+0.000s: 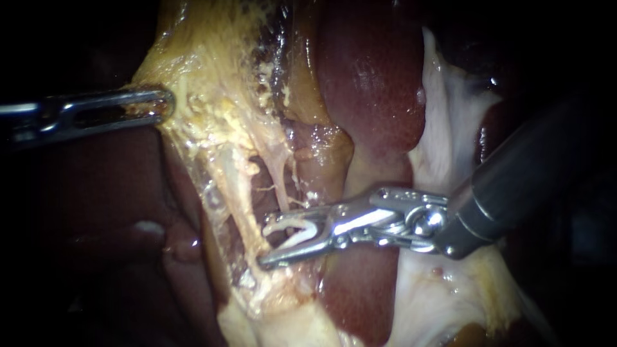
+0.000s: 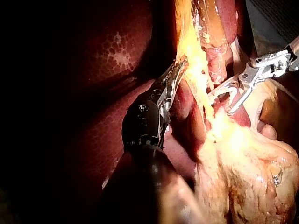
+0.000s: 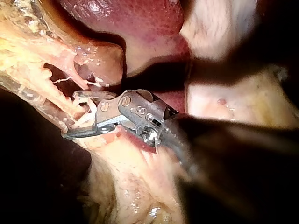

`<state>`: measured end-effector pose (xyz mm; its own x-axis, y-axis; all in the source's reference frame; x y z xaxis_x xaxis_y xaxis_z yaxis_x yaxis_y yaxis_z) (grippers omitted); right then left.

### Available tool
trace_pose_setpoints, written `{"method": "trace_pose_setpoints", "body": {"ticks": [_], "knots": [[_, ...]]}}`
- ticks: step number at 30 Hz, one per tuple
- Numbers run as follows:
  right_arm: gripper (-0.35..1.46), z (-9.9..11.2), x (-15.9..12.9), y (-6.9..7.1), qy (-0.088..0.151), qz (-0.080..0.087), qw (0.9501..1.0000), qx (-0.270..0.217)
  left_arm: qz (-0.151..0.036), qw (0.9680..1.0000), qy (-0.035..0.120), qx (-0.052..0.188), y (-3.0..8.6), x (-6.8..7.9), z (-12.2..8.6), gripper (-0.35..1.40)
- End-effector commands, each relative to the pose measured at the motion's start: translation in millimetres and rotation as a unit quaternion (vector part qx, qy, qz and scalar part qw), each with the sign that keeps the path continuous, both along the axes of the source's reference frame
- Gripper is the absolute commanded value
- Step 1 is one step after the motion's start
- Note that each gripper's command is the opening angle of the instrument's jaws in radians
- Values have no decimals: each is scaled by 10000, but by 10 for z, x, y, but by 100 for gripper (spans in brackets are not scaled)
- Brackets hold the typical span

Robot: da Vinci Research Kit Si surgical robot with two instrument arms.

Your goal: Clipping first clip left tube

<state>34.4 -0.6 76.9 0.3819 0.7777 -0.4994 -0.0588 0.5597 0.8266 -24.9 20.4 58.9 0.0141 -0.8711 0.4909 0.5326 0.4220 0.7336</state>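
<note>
Two thin pale tubes run down from the yellow fatty tissue (image 1: 212,90): the left tube (image 1: 234,186) and the right tube (image 1: 277,173). My right instrument (image 1: 265,241) comes in from the right. Its jaws stand apart with a white clip (image 1: 292,226) seated between them and touching both. The jaw tips reach the lower part of the left tube, and the lower jaw lies against it. The clip (image 3: 88,114) also shows in the right wrist view, beside the stretched strands. My left instrument (image 1: 164,104) is shut on the edge of the yellow tissue and holds it taut toward the left.
Dark red liver (image 1: 373,83) lies behind and above the tubes, and more liver (image 1: 96,193) fills the dim left side. Whitish membrane (image 1: 450,122) hangs at the right, behind the right instrument's shaft (image 1: 527,167). Pale fatty tissue (image 1: 289,321) lies below the jaws.
</note>
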Motion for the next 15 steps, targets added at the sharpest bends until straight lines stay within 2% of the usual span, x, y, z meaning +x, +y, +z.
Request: {"method": "trace_pose_setpoints", "body": {"ticks": [1,12,15], "knots": [[60,4,2,0,-19,-3,10000,-9,-1,10000,3,-1,0,0,0,-35],[60,15,18,6,-52,47,10000,11,-14,10000,12,-1,-2,-2,-3,-35],[60,17,21,8,13,39,10000,-33,-16,10000,13,-1,-2,-3,-3,-35]]}}
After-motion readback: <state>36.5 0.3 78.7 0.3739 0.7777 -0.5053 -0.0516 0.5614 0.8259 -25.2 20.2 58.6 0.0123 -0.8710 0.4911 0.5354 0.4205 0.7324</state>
